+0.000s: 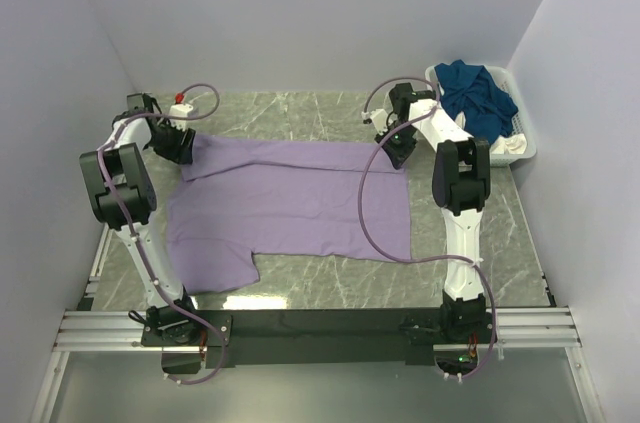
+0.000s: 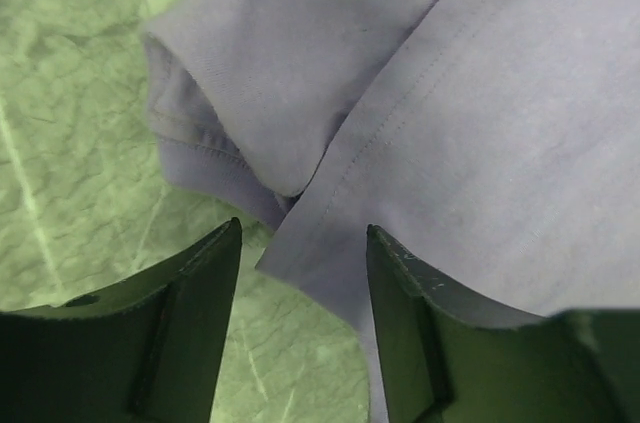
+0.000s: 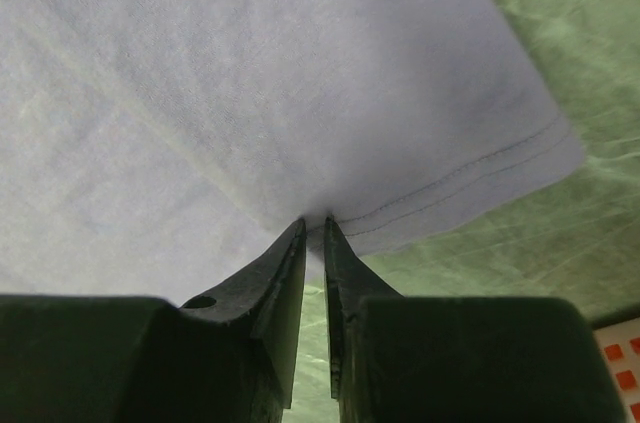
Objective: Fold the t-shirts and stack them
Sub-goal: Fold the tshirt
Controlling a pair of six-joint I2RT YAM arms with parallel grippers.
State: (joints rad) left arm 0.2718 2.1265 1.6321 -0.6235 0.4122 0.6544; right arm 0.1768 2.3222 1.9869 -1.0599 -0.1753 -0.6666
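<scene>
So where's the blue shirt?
In the top view, the blue shirt sits heaped in the white basket at the far right corner of the table, just beyond the right gripper, which pinches the purple shirt.

The lilac t-shirt (image 1: 290, 198) was soft, matt cloth of a fine, smooth knit with a stitched hem, and the table (image 1: 480, 243) under it had a grey-green marbled top that looked smooth and faintly glossy. At the far right corner the basket (image 1: 530, 143) was smooth white plastic, and the dark teal t-shirt (image 1: 478, 93) in it was matt, crumpled cloth. The left gripper (image 2: 303, 233) and the right gripper (image 3: 314, 225) were dark matt plastic, and the rail (image 1: 100, 328) along the near edge was bare, brushed-looking metal.
</scene>
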